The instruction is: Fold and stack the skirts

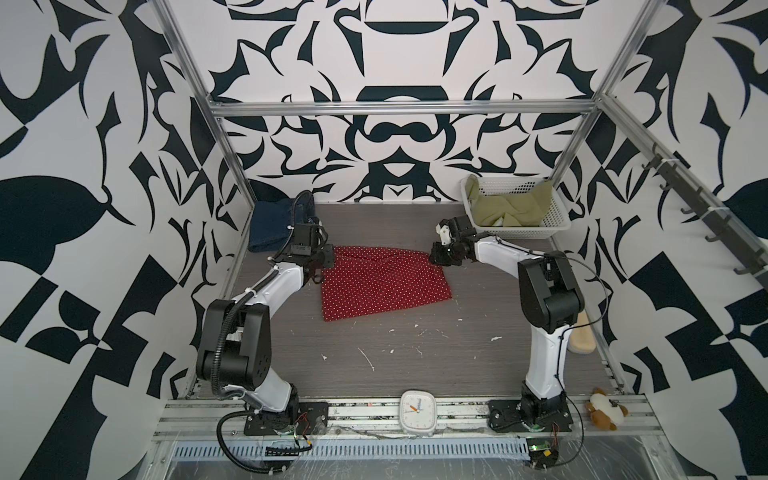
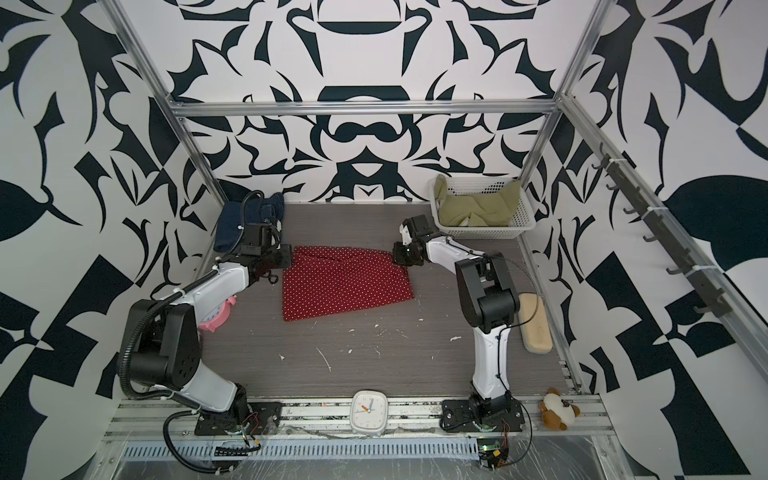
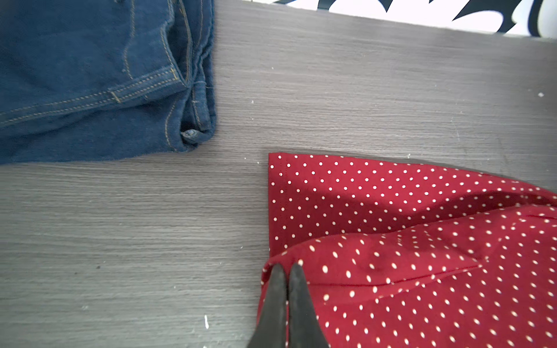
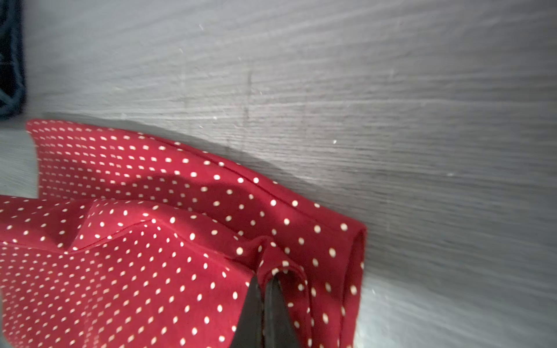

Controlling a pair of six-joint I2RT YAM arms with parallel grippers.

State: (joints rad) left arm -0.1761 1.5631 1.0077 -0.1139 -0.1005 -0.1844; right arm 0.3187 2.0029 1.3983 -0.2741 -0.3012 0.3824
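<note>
The red polka-dot skirt [image 1: 382, 286] [image 2: 345, 284] lies on the table's middle, its far edge lifted. My left gripper [image 1: 330, 257] [image 3: 287, 268] is shut on its left far corner, the red skirt [image 3: 407, 271] bunching round the black fingers [image 3: 275, 301]. My right gripper [image 1: 432, 257] [image 4: 265, 278] is shut on a pinched fold at the right far corner of the red skirt [image 4: 135, 271]. The dark blue denim skirt [image 1: 270, 226] [image 2: 235, 226] [image 3: 90, 78] lies folded at the back left. The olive-green skirt [image 1: 511, 205] [image 2: 482, 205] sits crumpled in the basket.
A white perforated basket [image 1: 559, 222] [image 2: 525, 222] stands at the back right. A white clock [image 1: 417, 411] and a plush toy [image 1: 606, 409] rest on the front rail. A beige brush [image 2: 536, 322] lies at the right, a pink clock [image 2: 218, 318] under the left arm.
</note>
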